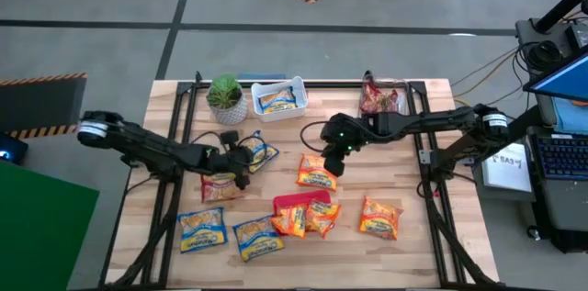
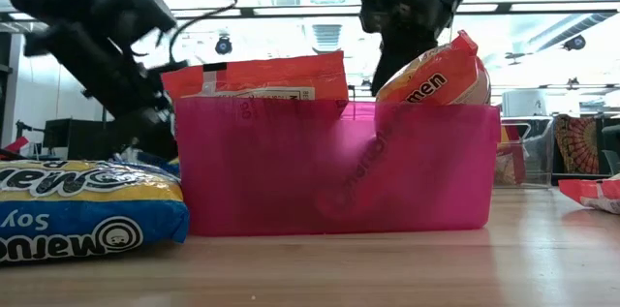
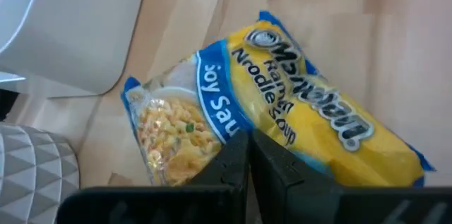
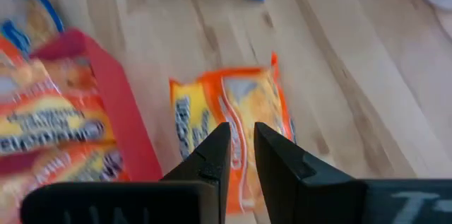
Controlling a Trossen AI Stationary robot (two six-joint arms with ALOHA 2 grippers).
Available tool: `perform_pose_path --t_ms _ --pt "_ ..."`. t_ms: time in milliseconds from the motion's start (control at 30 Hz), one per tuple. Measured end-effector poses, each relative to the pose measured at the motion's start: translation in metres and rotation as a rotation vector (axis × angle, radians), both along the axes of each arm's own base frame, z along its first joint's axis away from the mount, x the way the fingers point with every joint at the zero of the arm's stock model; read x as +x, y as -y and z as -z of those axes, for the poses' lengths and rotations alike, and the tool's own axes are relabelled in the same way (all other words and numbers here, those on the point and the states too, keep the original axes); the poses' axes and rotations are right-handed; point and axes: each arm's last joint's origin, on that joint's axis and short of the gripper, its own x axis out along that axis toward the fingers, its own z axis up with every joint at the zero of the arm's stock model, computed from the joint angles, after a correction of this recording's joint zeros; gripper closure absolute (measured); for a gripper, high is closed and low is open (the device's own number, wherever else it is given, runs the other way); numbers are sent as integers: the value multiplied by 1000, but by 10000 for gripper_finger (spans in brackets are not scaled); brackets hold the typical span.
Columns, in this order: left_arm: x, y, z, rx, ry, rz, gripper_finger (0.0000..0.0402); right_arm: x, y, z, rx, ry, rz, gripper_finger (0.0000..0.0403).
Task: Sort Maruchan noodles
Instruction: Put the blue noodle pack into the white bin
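Note:
Several Maruchan noodles packets lie on the wooden table. My left gripper (image 1: 244, 170) is shut, its fingertips (image 3: 247, 155) at the near edge of a blue-and-yellow packet (image 3: 296, 118) lying flat at centre left. A dark red packet (image 1: 220, 186) lies beside it. My right gripper (image 1: 333, 166) hangs above an orange packet (image 4: 233, 111) flat on the table, with a narrow gap between its fingers (image 4: 242, 136) and nothing in that gap. A pink bin (image 2: 329, 167) holds a red packet and orange packets. My left gripper has its shut fingertips at the edge of the blue-and-yellow packet (image 3: 236, 136), slanting down at it. The fingers themselves hide that spot, so I cannot tell whether they touch it. The packet lies flat on the table.
A white bin (image 1: 278, 98) with a blue-and-yellow packet and a potted plant (image 1: 226, 98) stand at the far edge. A clear bin (image 1: 384, 98) with a dark red packet is at the far right. More packets (image 1: 201, 229) (image 1: 380, 217) lie near the front edge.

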Motion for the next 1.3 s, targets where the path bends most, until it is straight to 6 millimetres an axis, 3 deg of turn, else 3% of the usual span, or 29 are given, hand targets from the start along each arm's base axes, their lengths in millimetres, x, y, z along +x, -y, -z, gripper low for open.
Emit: perform_pose_path --t_ms 167,400,567,733,867,1000,1300 --pt "23 -3 5 56 8 25 402 3 1 -2 9 39 18 313" --pt "44 0 -18 112 -32 124 402 3 5 -3 10 42 93 243" --pt "30 -1 -35 102 -105 130 402 4 16 -4 -13 69 194 194" --pt "7 -2 -39 66 -133 109 402 10 30 -12 -22 185 238 159" --pt "-4 -3 -32 55 -53 98 402 17 42 -13 -25 260 265 143" --pt "-7 -3 -20 45 58 89 402 32 52 -2 14 284 262 136" --pt "-16 -4 9 -17 49 7 402 80 73 31 69 222 287 133"
